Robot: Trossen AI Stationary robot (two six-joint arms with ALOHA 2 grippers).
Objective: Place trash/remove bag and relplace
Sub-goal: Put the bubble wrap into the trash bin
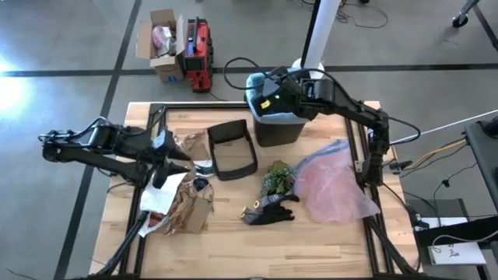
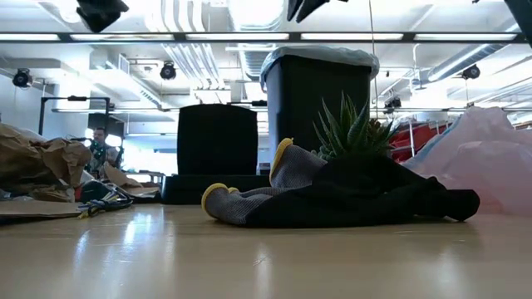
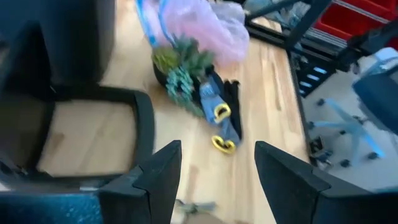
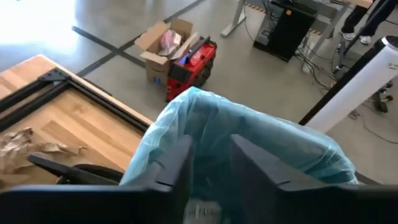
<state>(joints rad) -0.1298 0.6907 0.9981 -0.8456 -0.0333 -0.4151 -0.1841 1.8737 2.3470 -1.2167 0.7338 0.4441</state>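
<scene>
The black bin (image 1: 277, 128) stands at the table's far middle, lined with the teal-blue bag (image 4: 261, 134), whose edge is folded over the bin's rim (image 2: 320, 56). My right gripper (image 1: 259, 99) hovers above the bag's open mouth, its fingers (image 4: 180, 168) a small gap apart, holding nothing. Crumpled brown paper and white scraps of trash (image 1: 180, 204) lie at the table's left. My left gripper (image 1: 173, 161) hangs open and empty above that pile; its wrist view (image 3: 217, 168) shows nothing between the fingers.
A black bin lid frame (image 1: 232, 148) lies next to the bin. A green plant tuft (image 1: 277, 179), a black-and-yellow glove (image 1: 268, 208) and a pink plastic bag (image 1: 334, 183) lie to the right of the middle. A cardboard box (image 1: 159, 43) stands on the floor beyond the table.
</scene>
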